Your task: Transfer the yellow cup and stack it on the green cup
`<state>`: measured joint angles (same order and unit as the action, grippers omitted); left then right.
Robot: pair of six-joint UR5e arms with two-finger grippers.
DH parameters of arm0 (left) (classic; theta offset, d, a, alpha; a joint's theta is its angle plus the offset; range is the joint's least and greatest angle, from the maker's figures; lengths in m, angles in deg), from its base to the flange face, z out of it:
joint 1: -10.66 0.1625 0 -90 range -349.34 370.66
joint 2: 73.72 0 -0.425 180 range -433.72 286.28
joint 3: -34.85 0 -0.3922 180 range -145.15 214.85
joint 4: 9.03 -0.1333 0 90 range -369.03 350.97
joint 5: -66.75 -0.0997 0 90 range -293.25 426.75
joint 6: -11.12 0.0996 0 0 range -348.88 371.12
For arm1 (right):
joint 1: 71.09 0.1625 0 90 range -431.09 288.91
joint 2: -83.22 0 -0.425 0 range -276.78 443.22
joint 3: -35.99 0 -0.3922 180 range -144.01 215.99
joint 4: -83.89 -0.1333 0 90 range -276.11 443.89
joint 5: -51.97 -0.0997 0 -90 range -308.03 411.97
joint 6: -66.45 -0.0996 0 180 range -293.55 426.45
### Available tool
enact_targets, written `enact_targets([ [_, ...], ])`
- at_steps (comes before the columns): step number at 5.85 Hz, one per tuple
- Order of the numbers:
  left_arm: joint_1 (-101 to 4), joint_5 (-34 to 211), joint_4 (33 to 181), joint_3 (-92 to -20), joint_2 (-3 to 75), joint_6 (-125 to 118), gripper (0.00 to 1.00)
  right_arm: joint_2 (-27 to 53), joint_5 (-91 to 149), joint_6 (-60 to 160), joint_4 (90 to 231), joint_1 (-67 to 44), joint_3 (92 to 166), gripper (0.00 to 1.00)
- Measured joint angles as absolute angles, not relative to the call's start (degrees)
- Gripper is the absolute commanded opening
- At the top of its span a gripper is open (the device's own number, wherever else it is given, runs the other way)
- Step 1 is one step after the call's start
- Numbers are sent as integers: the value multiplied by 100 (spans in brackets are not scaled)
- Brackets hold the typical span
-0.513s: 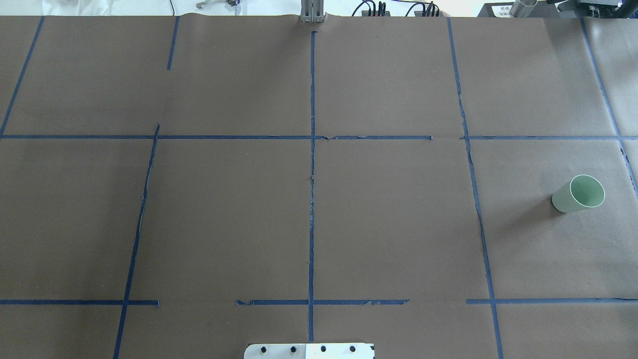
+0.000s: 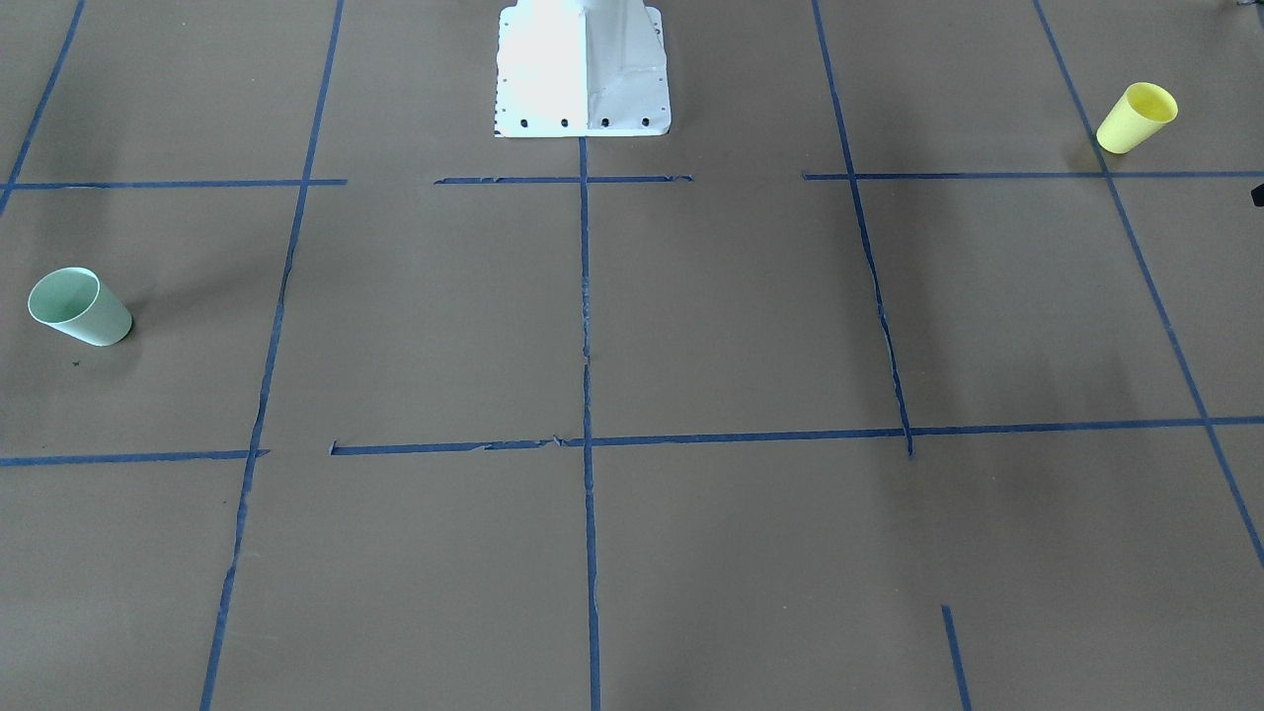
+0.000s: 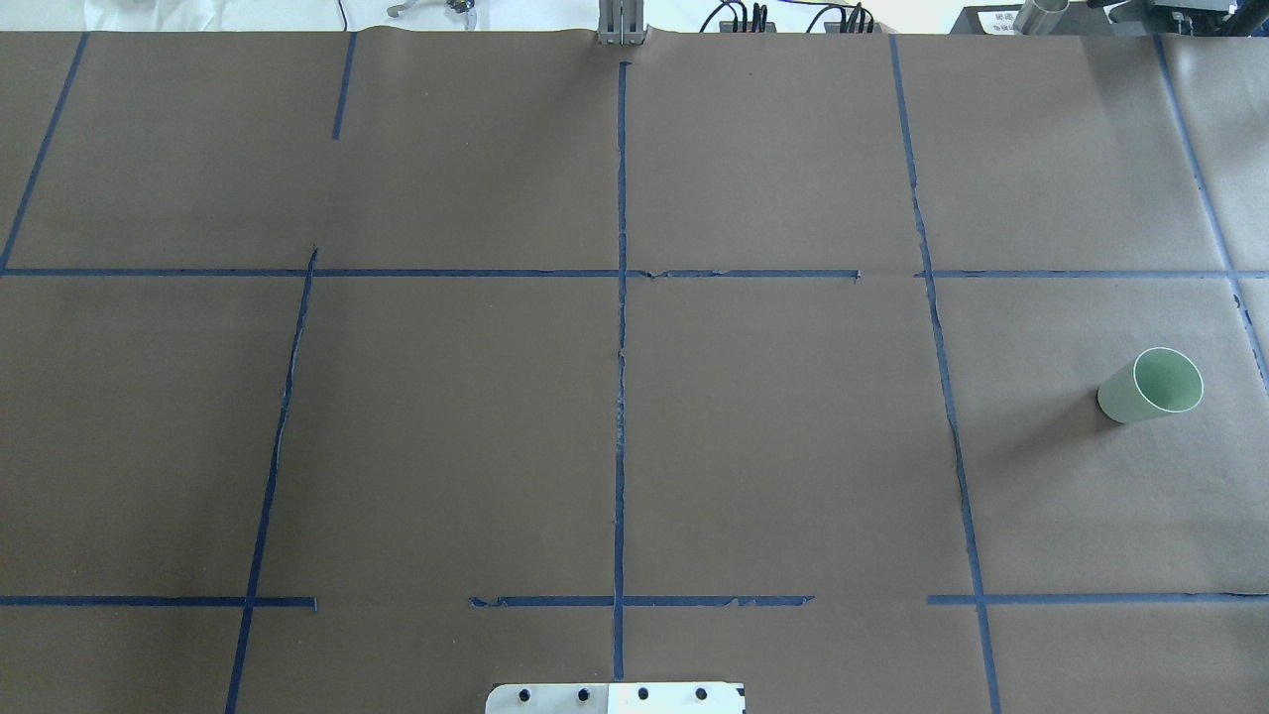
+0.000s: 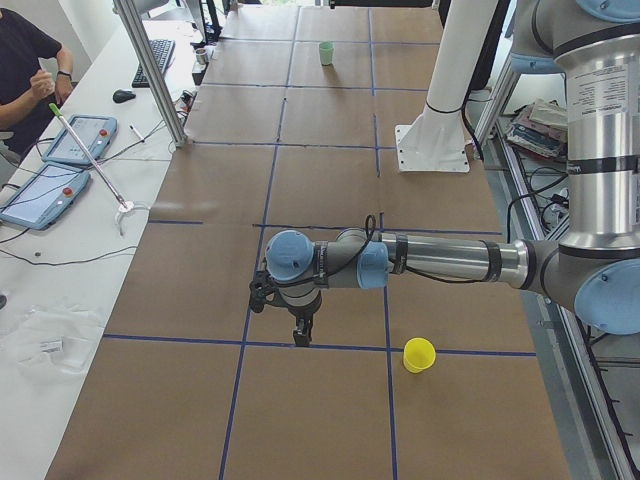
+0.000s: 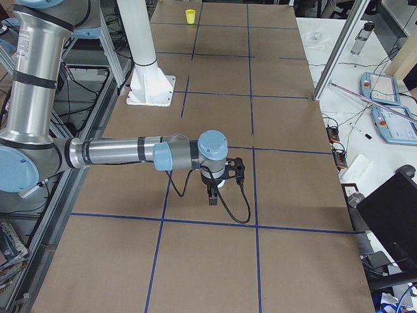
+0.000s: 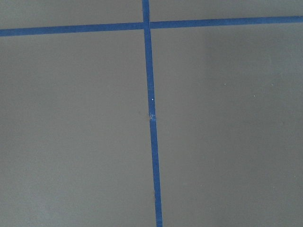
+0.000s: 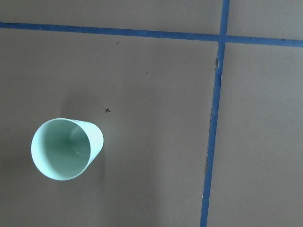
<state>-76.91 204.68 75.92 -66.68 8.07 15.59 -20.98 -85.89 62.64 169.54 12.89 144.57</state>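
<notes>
The yellow cup [image 2: 1138, 118] stands upright on the brown table cover near the robot's left end; it also shows in the exterior left view [image 4: 418, 354] and far off in the exterior right view [image 5: 190, 16]. The green cup [image 3: 1150, 386] stands upright at the robot's right end, and shows in the front view [image 2: 79, 307] and below the right wrist camera [image 7: 66, 149]. My left gripper [image 4: 300, 335] hangs over the table beside the yellow cup, apart from it. My right gripper [image 5: 212, 195] points down over the table. I cannot tell whether either is open or shut.
Blue tape lines [image 3: 621, 347] divide the brown cover into squares. The white robot base plate [image 2: 583, 69] sits at the table's middle edge. An operator [image 4: 25, 70] and tablets [image 4: 45, 190] are at a side bench.
</notes>
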Motion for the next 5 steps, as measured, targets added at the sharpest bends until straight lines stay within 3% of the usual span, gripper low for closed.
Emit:
enact_targets([
  [5, -7699, 20508, 7740, -7023, 743, 1563, 100, -2339, -8760, 6236, 15994, 1129, 14419, 100],
])
